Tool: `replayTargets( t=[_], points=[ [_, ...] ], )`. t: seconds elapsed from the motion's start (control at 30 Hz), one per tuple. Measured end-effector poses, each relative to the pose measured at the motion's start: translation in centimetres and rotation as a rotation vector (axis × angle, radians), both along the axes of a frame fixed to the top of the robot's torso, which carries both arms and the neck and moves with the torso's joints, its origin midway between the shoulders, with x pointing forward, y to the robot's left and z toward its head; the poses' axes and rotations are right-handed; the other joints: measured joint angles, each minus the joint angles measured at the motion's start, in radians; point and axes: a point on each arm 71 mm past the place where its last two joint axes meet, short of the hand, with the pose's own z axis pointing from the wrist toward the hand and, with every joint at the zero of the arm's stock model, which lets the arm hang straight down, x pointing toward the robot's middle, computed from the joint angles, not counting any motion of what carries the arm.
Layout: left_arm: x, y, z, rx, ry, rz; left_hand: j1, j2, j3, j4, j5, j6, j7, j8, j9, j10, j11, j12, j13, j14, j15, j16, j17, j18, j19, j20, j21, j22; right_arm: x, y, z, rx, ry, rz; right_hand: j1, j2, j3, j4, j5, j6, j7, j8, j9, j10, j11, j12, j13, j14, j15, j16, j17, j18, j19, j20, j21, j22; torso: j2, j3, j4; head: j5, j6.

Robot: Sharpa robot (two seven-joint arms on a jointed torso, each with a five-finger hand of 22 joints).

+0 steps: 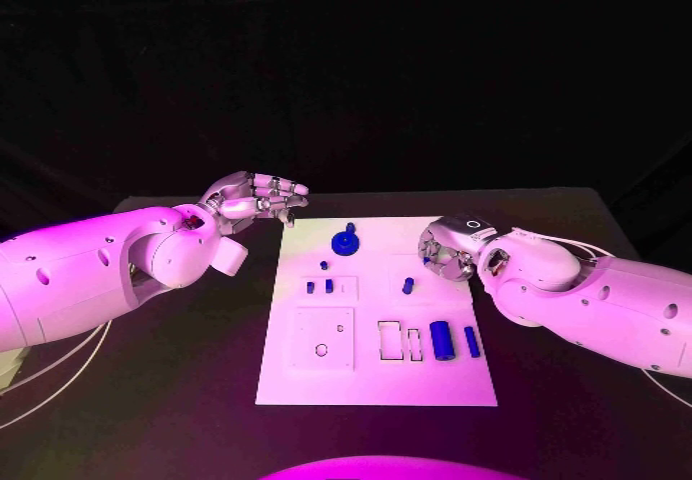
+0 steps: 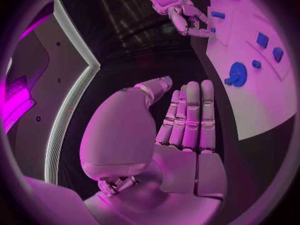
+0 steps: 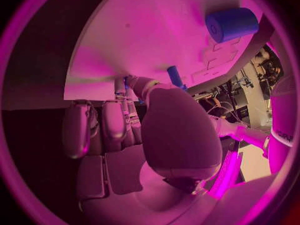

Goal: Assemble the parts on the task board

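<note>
Flanking the task board, left hand hovers off its far corner, fingers together, empty; right hand's grip unclear.

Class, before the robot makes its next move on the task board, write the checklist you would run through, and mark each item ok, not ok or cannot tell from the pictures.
1. Left hand free to pick: ok; fingers together, nothing in it, beyond the board's far left corner.
2. Right hand free: cannot tell; its fingers are curled over the board, and whether they hold a part is hidden.
3. Parts still loose: ok; the big cylinder and small cylinder lie on the board.
4. Round part reachable: ok; nothing covers it.
5. Empty slots unobstructed: ok.
</note>
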Motion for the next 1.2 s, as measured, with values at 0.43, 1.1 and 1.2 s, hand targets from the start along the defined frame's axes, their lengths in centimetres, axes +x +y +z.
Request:
replayTargets(
  t=[0.43,1.1,1.2],
  points=[
    [-0.04,0.04,-0.01,-0.001,0.003,-0.003,0.004,0.004,-0.003,-0.003,0.000,0.000,0.000,0.000,0.000,-0.004,-0.004,0.004,0.000,0.000,0.000,-0.005,-0.001,0.000,0.000,0.000,0.000,-0.003,-0.05,0.13,-0.05,0.003,-0.001,-0.005,0.000,0.023,0.025,-0.036,0.008,0.033,-0.009,0.029,0.025,0.037,-0.010,-0.009,0.007,0.002,-0.012,0.011,-0.006,0.000,0.007,-0.007,0.019,0.000,0.000,-0.0001,-0.0003,0.000,-0.003],
    [-0.07,0.14,-0.04,0.000,0.009,-0.008,0.004,0.004,-0.003,-0.003,0.000,-0.004,0.004,0.000,-0.002,-0.007,0.000,0.004,-0.001,-0.004,0.004,-0.005,-0.003,0.000,0.004,-0.004,-0.004,-0.005,-0.76,-0.53,0.31,0.051,-0.030,-0.016,0.007,0.030,0.035,-0.049,0.006,0.038,-0.010,0.037,0.039,0.037,-0.010,-0.008,0.011,0.002,-0.012,0.011,-0.009,0.000,0.007,-0.007,0.023,0.000,-0.001,-0.0002,-0.0005,0.000,0.000],
    [-0.06,0.14,-0.04,0.000,0.009,-0.008,0.004,0.004,-0.003,-0.003,0.000,-0.004,0.004,0.000,-0.002,-0.007,0.000,0.004,-0.001,-0.004,0.004,-0.005,-0.003,0.000,0.004,-0.004,-0.004,-0.005,-0.89,-0.62,0.67,0.061,-0.039,-0.014,0.007,0.030,0.035,-0.049,0.006,0.038,-0.010,0.036,0.039,0.037,-0.010,-0.008,0.011,0.002,-0.012,0.014,-0.009,0.000,0.007,-0.007,0.026,0.000,-0.001,-0.0003,-0.0006,0.000,0.001]
  ],
)
